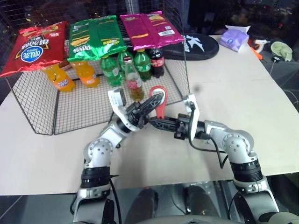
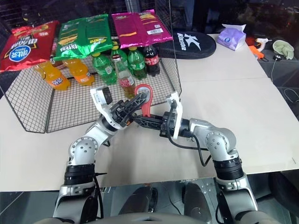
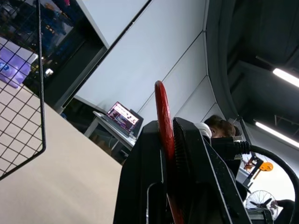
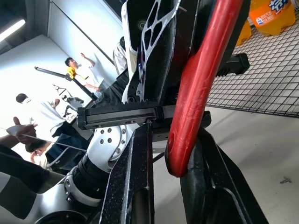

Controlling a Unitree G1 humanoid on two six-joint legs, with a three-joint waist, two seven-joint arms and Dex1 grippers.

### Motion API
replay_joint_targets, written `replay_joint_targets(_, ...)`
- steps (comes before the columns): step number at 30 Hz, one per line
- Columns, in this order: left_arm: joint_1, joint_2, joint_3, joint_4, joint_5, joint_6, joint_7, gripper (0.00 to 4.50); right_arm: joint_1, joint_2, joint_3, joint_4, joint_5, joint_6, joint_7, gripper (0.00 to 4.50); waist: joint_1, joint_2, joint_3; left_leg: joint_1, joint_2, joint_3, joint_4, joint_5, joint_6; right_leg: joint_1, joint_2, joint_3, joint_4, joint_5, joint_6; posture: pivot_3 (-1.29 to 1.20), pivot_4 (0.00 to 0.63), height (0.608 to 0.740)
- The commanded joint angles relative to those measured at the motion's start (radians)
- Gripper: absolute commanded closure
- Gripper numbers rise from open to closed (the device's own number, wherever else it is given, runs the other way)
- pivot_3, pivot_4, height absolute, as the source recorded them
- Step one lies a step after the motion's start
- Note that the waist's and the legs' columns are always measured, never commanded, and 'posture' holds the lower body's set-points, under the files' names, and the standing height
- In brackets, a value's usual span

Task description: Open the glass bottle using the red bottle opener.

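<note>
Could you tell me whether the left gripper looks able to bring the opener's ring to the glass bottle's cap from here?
Probably yes: the left gripper holds the red bottle opener just in front of the glass bottle, nothing between, though the right gripper also clamps its handle.

1. The right gripper (image 4: pixel 163 186) rises from the lower edge with its two black fingers (image 4: pixel 128 186) on either side of the handle end of the flat red metal bottle opener (image 4: pixel 198 88).
2. The opener handle stands almost upright, a little tilted, and its lower end sits between these fingers.
3. The left gripper (image 4: pixel 161 70), black with a lattice pattern, holds the same opener higher up.
4. Behind lie a black wire mesh rack (image 4: pixel 261 79) and an orange plastic bottle (image 4: pixel 273 16) on it.
5. The pale table (image 4: pixel 252 140) is below the rack.
6. Several people (image 4: pixel 77 70) are far behind.
</note>
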Motion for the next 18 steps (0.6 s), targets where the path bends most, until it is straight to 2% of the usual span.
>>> replay_joint_targets(1,0.012,0.012,-0.015,-0.003,0.046,-0.006,0.036,4.09,-0.015,0.005,-0.002,-0.022,-0.043,-0.04,-0.051,4.24,0.0,0.0,0.0,0.0,0.0,0.0,0.0,0.0,0.0,0.0,0.0,0.0,0.0,0.0,0.0,0.0,0.15,0.74)
replay_joint_targets(3,0.016,0.014,-0.018,-0.008,0.046,-0.003,0.032,3.29,-0.015,0.002,0.0,-0.018,-0.05,-0.043,-0.052,4.24,-0.001,0.0,0.0,0.0,0.0,0.0,0.0,0.0,0.0,0.0,0.0,0.0,0.0,0.0,0.0,0.0,0.15,0.74)
replay_joint_targets(7,0.018,0.007,-0.017,-0.012,0.053,-0.012,0.036,1.41,-0.012,-0.017,0.01,-0.015,-0.074,-0.051,-0.044,4.24,0.003,0.0,0.0,0.0,0.0,0.0,0.0,0.0,0.0,0.0,0.0,0.0,0.0,0.0,0.0,0.0,0.15,0.74)
replay_joint_targets(18,0.018,0.019,-0.006,-0.015,0.052,-0.009,0.027,1.41,-0.005,-0.033,0.021,-0.011,-0.112,-0.078,-0.025,4.24,0.0,0.0,0.0,0.0,0.0,0.0,0.0,0.0,0.0,0.0,0.0,0.0,0.0,0.0,0.0,0.0,0.15,0.74)
